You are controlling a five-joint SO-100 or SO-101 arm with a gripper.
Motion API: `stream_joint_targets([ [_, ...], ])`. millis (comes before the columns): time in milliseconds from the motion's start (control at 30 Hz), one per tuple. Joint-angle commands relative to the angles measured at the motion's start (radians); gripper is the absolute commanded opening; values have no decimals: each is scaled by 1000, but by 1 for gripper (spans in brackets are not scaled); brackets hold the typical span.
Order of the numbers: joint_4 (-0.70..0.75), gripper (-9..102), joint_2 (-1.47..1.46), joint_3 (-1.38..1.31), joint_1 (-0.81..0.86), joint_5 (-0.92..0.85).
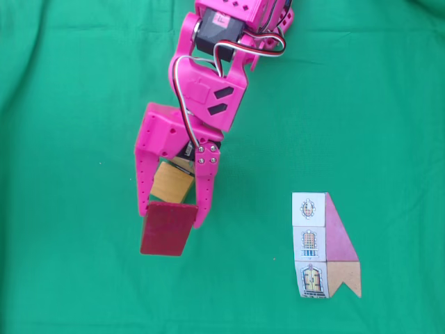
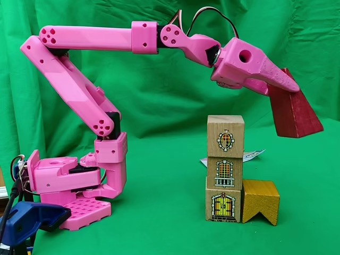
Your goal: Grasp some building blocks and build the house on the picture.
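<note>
I see the green cloth covering table and backdrop in both fixed views. My pink arm rises from its base at lower left of the side-on fixed view and reaches across the top toward the upper right. A blue clamp sits at the lower left corner by the base.

The gripper grips the dark red wedge, its fingers pinching the wedge's upper end. In the side-on view the wedge hangs in the air at right centre, tilted, its long axis slanting down toward the right, clear of the stack. From above, the wedge is a red rectangle at lower centre, long axis nearly vertical in frame, with the gripper around its top edge.

Below and left of the wedge stands the house so far: three pale cubes stacked upright at centre right, window drawings on the upper two, a door on the bottom one. The orange-yellow notched block touches the bottom cube's right side, notch downward.

The picture lies flat at lower right of the top-down view, well apart from the wedge.
</note>
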Motion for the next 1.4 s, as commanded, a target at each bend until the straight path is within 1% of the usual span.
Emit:
stream_joint_targets([
  [0, 31, 24, 5, -46, 21, 5],
  [167, 100, 24, 5, -46, 40, 5],
  [667, 239, 24, 5, -46, 71, 5],
  [1100, 252, 24, 6, -43, 101, 5],
  [1367, 337, 24, 25, -41, 101, 6],
])
